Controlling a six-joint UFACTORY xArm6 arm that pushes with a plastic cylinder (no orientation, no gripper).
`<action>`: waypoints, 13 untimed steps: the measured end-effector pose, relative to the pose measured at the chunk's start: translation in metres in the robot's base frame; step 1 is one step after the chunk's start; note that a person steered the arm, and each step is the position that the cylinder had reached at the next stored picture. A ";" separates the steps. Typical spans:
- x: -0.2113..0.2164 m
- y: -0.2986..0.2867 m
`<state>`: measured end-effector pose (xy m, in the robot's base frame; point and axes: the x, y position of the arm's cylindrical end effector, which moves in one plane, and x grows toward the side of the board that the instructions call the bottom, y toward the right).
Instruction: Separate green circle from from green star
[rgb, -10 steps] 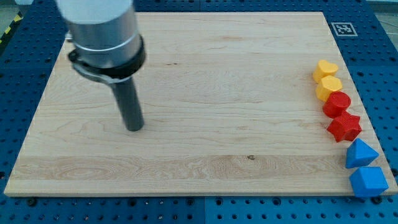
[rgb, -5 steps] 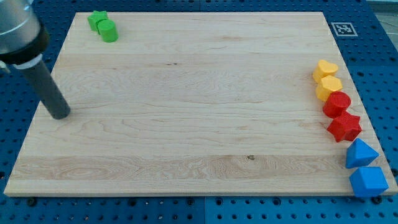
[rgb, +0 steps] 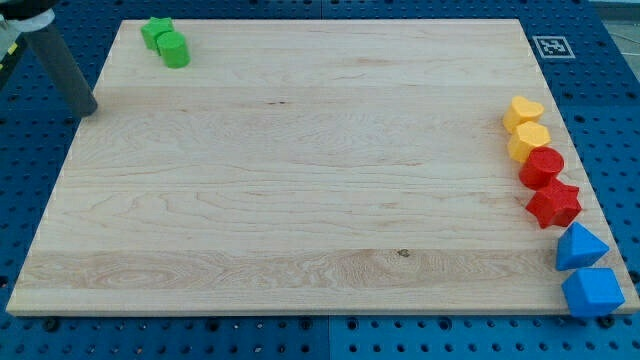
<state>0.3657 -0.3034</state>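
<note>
The green star (rgb: 155, 31) sits at the board's top left corner. The green circle (rgb: 174, 49) lies against it on its lower right side, touching. My tip (rgb: 86, 109) is at the board's left edge, below and to the left of both green blocks, well apart from them. The rod rises from it toward the view's top left corner.
Down the board's right edge stand a yellow heart (rgb: 522, 111), a yellow block (rgb: 529, 141), a red circle (rgb: 542, 166), a red star (rgb: 554, 204), a blue triangle (rgb: 579, 246) and a blue block (rgb: 592, 291). A marker tag (rgb: 553, 46) lies off the top right corner.
My tip has moved left and then up the view, from mid-left of the board to its left edge. The green blocks, hidden by the arm before, now show. No block moved.
</note>
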 end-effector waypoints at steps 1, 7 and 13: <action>-0.019 0.000; -0.066 0.025; -0.122 0.076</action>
<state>0.2436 -0.2271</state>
